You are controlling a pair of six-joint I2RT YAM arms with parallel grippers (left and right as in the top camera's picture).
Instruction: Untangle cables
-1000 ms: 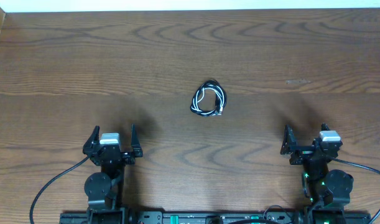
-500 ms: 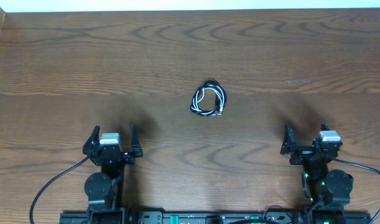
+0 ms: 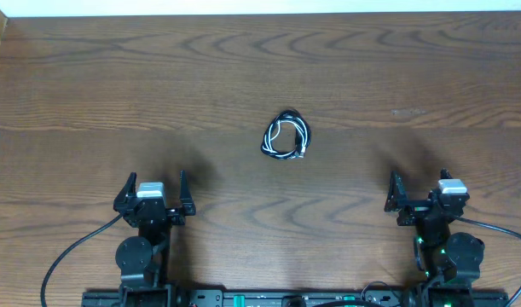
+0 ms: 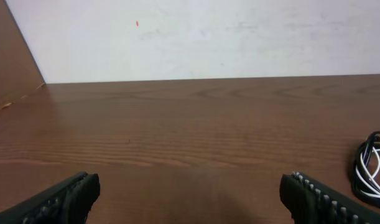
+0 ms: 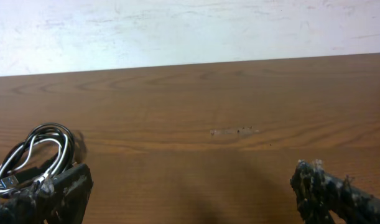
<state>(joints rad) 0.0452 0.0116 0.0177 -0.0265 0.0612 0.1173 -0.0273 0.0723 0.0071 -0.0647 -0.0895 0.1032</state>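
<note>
Overhead view: the cables (image 3: 286, 136) lie as one small coil of black and white strands, flat on the brown wooden table (image 3: 89, 85), roughly mid-table and well ahead of both arms.

Left gripper (image 3: 153, 188): parked near the front edge, left of the coil, jaws spread wide, holding nothing. Right gripper (image 3: 419, 182): parked near the front edge on the other side, jaws likewise spread wide and empty. Coil sits between the two and farther out, apart from both. Only wood grain shows between each gripper and the coil.

Other items: a pale scuff mark (image 3: 407, 112) on the wood, right of the coil and ahead of the right gripper. Thick black cords (image 3: 68, 256) loop off the arm bases by the front rail (image 3: 269, 298), well clear of the coil.

Left wrist view: both fingers (image 4: 65, 198) at the bottom corners, wide gap between. Cables (image 4: 371, 168) cut off by the right edge of the picture. White wall (image 4: 208, 37) behind the table's far edge; a brown side panel (image 4: 12, 62) at the left.

Right wrist view: cables (image 5: 37, 152) low on the left. The left-hand finger overlaps the coil's near edge in this view; contact cannot be told. Scuff mark (image 5: 234, 131) near centre.
</note>
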